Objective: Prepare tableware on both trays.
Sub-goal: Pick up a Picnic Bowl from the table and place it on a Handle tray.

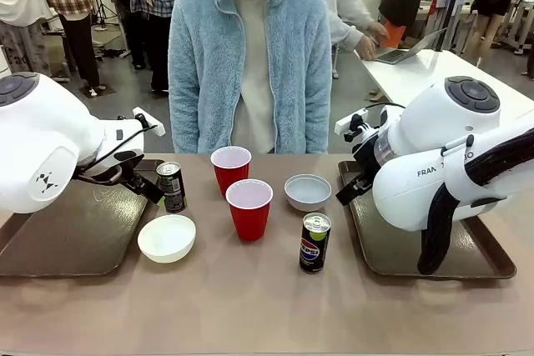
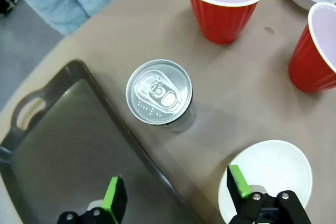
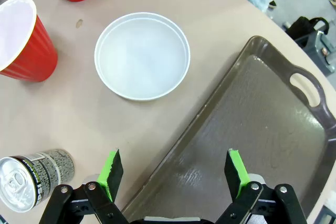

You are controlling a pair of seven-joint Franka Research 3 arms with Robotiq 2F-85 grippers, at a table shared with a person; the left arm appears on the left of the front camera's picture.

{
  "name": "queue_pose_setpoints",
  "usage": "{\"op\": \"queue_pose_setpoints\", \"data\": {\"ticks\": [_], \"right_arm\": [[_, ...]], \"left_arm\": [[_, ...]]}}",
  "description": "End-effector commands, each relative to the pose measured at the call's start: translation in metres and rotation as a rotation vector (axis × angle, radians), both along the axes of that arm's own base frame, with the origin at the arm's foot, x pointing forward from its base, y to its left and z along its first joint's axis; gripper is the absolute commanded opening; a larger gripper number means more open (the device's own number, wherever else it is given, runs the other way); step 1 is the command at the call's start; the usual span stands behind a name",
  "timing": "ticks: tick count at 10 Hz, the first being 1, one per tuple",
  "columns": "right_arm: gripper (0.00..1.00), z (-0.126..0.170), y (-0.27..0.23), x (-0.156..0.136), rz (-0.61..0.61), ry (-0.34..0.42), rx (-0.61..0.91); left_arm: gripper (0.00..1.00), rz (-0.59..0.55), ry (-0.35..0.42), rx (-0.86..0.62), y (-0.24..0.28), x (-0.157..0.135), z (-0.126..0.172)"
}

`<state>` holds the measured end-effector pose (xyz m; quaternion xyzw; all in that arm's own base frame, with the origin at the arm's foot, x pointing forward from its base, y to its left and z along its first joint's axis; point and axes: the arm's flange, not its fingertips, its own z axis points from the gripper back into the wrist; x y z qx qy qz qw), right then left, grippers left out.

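You have two trays, one at each side of the table [image 1: 250, 314], and six pieces of tableware standing on the bare tabletop between them.

Starting at your left, the first dark brown tray [image 1: 50, 239] lies under the left arm. The left gripper [image 2: 176, 184] hangs over that tray's inner rim with its jaws spread wide and nothing between them. In its wrist view one green pad sits above the tray and the other above the edge of the white bowl [image 1: 167, 238].

The first of two dark cans [image 1: 171, 186] stands upright just beside that rim, on the table. The white bowl rests nearer the robot.

Next you have two red cups, both upright. One [image 1: 230, 170] is closer to the person in the pale blue fleece [image 1: 250, 64], and the other [image 1: 249, 208] is nearer the robot.

To the right of them sits the grey-blue bowl [image 1: 308, 192], with the second can [image 1: 314, 242] upright in front of it.

The right gripper [image 3: 173, 169] is also fully open and grips nothing, poised over the inner rim of the second tray [image 1: 384, 248]. The grey-blue bowl sits near that rim.
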<state>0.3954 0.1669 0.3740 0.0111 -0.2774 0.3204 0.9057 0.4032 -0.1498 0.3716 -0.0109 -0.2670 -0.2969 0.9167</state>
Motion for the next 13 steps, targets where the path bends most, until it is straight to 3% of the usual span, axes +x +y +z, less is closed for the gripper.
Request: {"op": "queue_pose_setpoints", "data": {"ticks": [1,5,6,8,9,12,13], "right_arm": [[1.00,0.000,0.000,0.000,0.000,0.000,0.000],[1.00,0.000,0.000,0.000,0.000,0.000,0.000],[1.00,0.018,-0.003,-0.022,0.008,-0.012,-0.050],[1.00,0.046,-0.016,-0.061,-0.060,0.043,-0.109],[1.00,0.054,-0.026,-0.082,-0.094,0.056,-0.115],[1.00,0.054,-0.034,-0.143,-0.080,0.208,-0.086],[1.00,0.045,-0.032,-0.146,-0.112,0.203,-0.137]], "left_arm": [[1.00,0.000,0.000,0.000,0.000,0.000,0.000],[1.00,0.000,0.000,0.000,0.000,0.000,0.000],[1.00,-0.005,0.019,-0.014,-0.001,-0.020,0.019],[1.00,-0.047,0.033,0.048,0.010,-0.053,0.061],[1.00,-0.082,0.074,0.071,0.015,-0.073,0.069],[1.00,-0.109,0.225,0.104,0.025,-0.104,0.077],[1.00,-0.062,0.190,0.099,0.023,-0.110,0.078]]}}
